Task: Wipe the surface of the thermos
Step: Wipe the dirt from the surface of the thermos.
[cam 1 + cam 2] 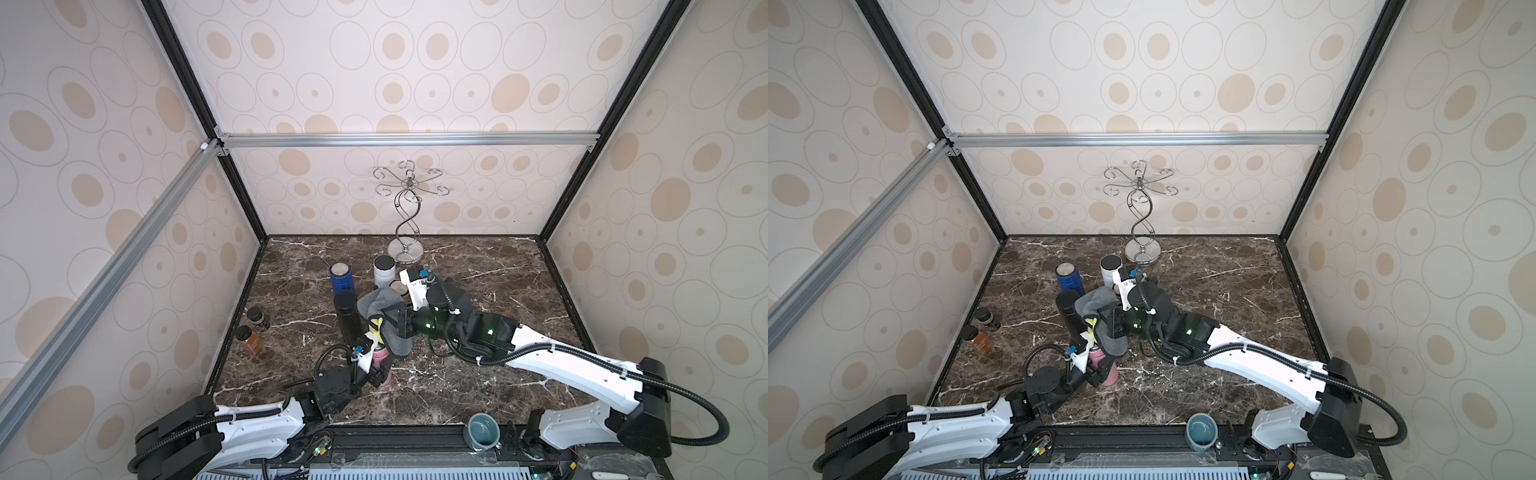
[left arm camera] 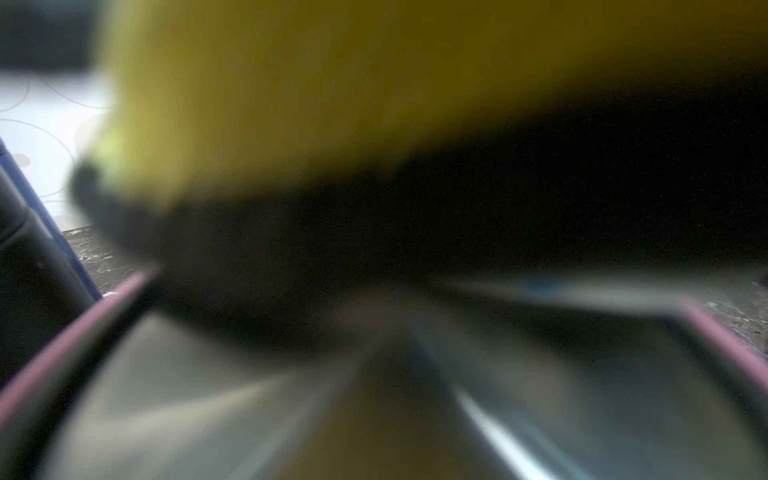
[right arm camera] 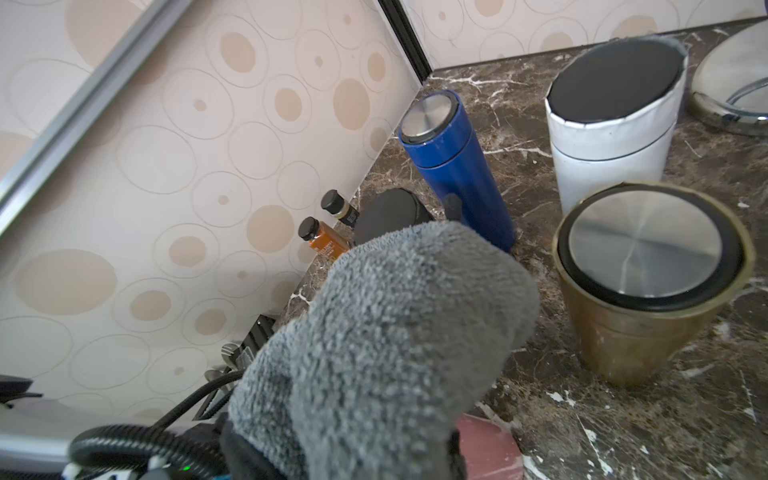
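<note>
Pink thermos [image 1: 384, 369] appears to be stood near the front-middle of the counter [image 1: 478, 374]. It is clamped from the side by the left hand [image 1: 376, 376], jaws closed onto its body. Grey cloth [image 1: 376, 305], yellow on one face, is pinched in the closed right hand [image 1: 392, 320] and draped over the thermos's upper part. Exact contact can't be confirmed, since the left wrist view is blurred out by the cloth.

Risks, as judged:
- Black thermos [image 1: 347, 316] is stood just beside the cloth and is tall and narrow. It could be toppled by a sideways stroke, and the blue thermos [image 1: 341, 280] close behind it would likely be taken down too.
- Gold thermos [image 3: 648, 291] and white thermos [image 3: 611, 137] are crowded near the right wrist. Either could be clipped if the wrist is rotated or swung back.
- The thermos body is smooth and round. It may be twisted or tipped in the jaws if wiping force is applied off-axis.
- Only a fold of the cloth is pinched, so it may be dragged out by friction. The loose tail could be snagged on the left hand.
- The two hands are very near each other, so contact is likely on a long downward stroke.
- The band under the left jaws can't be wiped unless the thermos is regripped.
</note>
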Robot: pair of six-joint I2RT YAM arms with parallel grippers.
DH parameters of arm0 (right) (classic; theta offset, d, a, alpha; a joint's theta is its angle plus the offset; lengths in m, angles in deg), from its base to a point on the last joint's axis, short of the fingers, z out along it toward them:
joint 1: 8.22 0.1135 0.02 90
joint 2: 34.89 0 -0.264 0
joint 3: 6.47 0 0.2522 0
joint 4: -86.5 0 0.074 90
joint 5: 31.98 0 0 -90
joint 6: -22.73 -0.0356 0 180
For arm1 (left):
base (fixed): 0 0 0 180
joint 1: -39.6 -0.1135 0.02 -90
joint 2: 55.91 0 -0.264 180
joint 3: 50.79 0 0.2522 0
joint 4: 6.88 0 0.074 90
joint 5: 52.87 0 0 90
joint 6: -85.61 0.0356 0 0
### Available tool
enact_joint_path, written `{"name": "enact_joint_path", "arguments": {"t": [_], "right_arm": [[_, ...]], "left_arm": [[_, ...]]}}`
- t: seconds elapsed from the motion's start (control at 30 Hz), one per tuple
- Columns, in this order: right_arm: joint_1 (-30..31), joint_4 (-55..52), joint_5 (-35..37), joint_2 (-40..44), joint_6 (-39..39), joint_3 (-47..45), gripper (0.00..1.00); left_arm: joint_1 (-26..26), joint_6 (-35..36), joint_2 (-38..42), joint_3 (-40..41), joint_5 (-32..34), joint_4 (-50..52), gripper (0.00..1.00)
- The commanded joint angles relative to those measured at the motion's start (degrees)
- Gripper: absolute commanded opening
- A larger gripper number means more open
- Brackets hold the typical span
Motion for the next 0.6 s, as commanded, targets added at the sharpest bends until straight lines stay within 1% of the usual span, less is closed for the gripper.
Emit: {"name": "enact_joint_path", "arguments": {"t": [0.0, 0.13, 0.27, 0.57], "right_arm": [[-1.11, 3.08, -2.42, -2.15, -0.5, 1.55, 0.0], [-1.19, 4.26, -5.7, -4.11, -2.94, 0.56, 0.0], [-0.64, 2.96, -8.57, -3.43, -5.0, -2.06, 0.0], [4.18, -0.61, -4.69, 3.07, -7.06, -9.14, 0.0]], "left_arm": [[-0.28, -0.74, 0.9, -0.35, 0.34, -3.99, 0.0], [-0.29, -0.65, 0.87, -0.47, 0.52, -4.07, 0.0], [-0.27, -0.51, 0.76, -0.65, 0.76, -4.09, 0.0], [-0.22, -0.57, 0.41, -0.88, 1.81, -3.8, 0.0]]}}
